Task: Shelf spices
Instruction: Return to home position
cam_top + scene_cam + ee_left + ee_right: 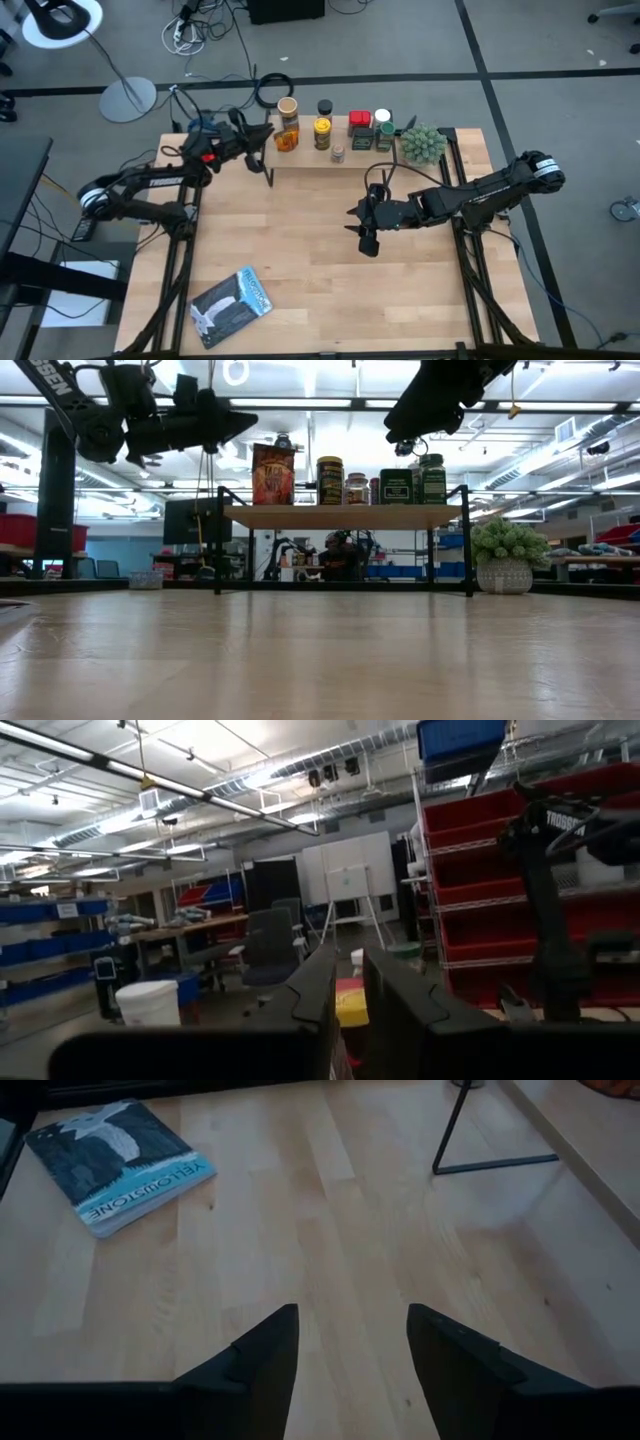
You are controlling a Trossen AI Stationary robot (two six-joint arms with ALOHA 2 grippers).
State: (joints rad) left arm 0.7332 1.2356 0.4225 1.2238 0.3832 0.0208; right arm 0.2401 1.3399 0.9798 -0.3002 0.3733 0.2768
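Note:
The shelf (305, 160) (340, 516) stands on thin black legs at the table's far edge. Several spices stand on its board: a tan-lidded jar (288, 106), an orange-red pouch (273, 474), a yellow jar (322, 132), a black-lidded jar (325, 107), a red tin (360, 120), a white-capped bottle (381, 118) and green tins (397, 486). My left gripper (268, 133) (350, 990) hovers by the shelf's left end with only a narrow slit between its fingers, and holds nothing. My right gripper (367, 243) (350, 1350) hangs open and empty over the table's middle.
A small potted plant (422, 145) (505, 555) stands on the table by the shelf's right end. A dark, white and blue book lies near the table's near left corner. Bare wood stretches between the shelf and the near edge.

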